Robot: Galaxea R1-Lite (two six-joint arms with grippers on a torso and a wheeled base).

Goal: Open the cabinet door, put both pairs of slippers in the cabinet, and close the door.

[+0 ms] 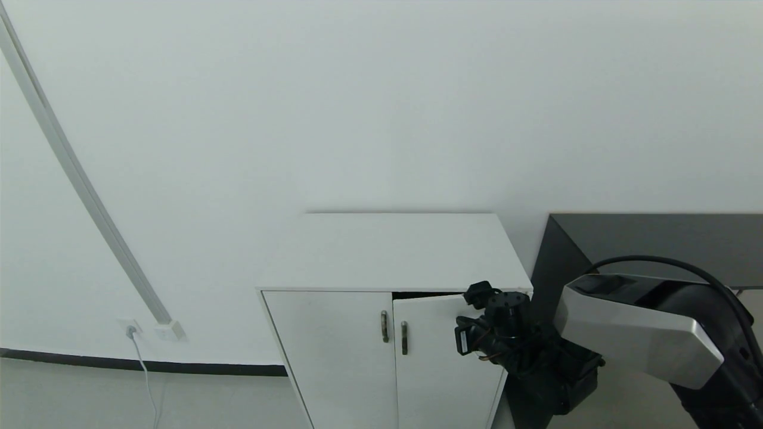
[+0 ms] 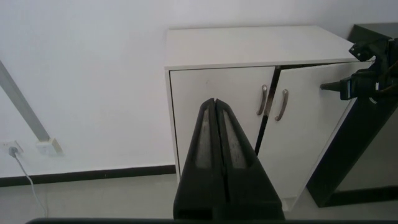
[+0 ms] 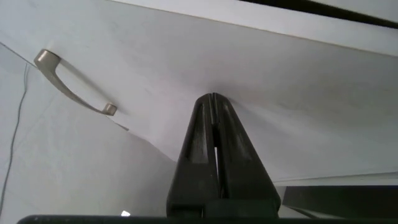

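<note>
Now right hand (image 3: 212, 98), pressed together, touches the slightly ajar right cabinet door (image 3: 292, 74).

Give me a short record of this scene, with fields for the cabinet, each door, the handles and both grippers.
cabinet: white, two doors
left door: shut
right door: slightly ajar, with a dark gap along its top edge
handles: two metal ones, upright, side by side where the doors meet
right gripper: shut, tips at the front face of the right door, beside its handle
left gripper: shut, empty, held back from the cabinet front
wall socket: low on the wall, left of the cabinet, with a cable plugged in
</note>
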